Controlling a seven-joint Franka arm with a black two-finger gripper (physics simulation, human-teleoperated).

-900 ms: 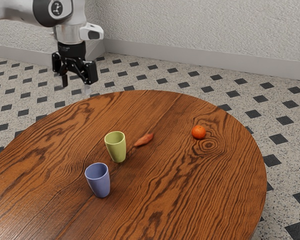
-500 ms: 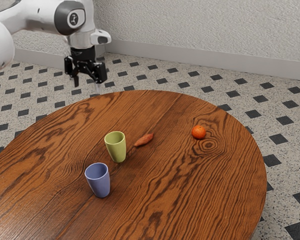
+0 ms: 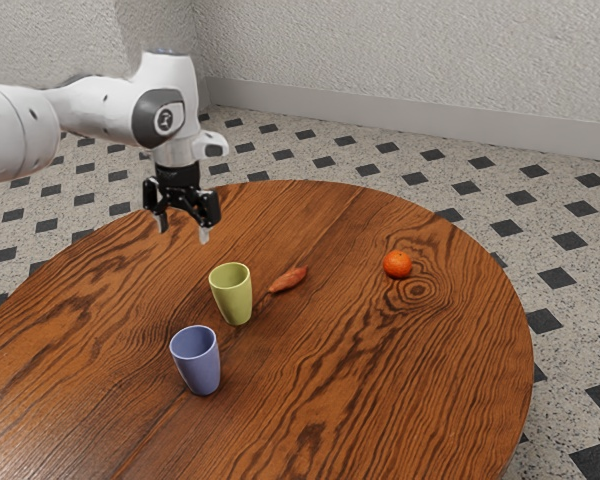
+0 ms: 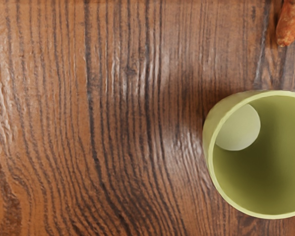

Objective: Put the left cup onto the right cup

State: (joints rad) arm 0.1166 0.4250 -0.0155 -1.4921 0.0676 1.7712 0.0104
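Cups stand apart on the table (image 3: 400, 380), nothing stacked: green cup (image 3: 231, 292) (image 4: 255, 157) behind the blue cup (image 3: 196, 359). The gripper (image 3: 181, 230) hovers spread and empty, beyond the green cup. Grasping, lifting and placing remain.

A room of a home is suggested, most likely a dining corner or kitchen, rendered in simulation. A round table (image 3: 380, 380) of dark, strongly grained wood is seen in the near part of the scene. The floor (image 3: 540, 200) beyond it is laid with pale speckled tiles set with small black squares. At the far side a rough plastered wall (image 3: 430, 50) is met by a pale skirting board (image 3: 430, 117). Household things are set on the table: a green cup (image 3: 231, 292), a blue cup (image 3: 196, 359), an orange (image 3: 398, 264) and a small reddish root vegetable (image 3: 288, 279).
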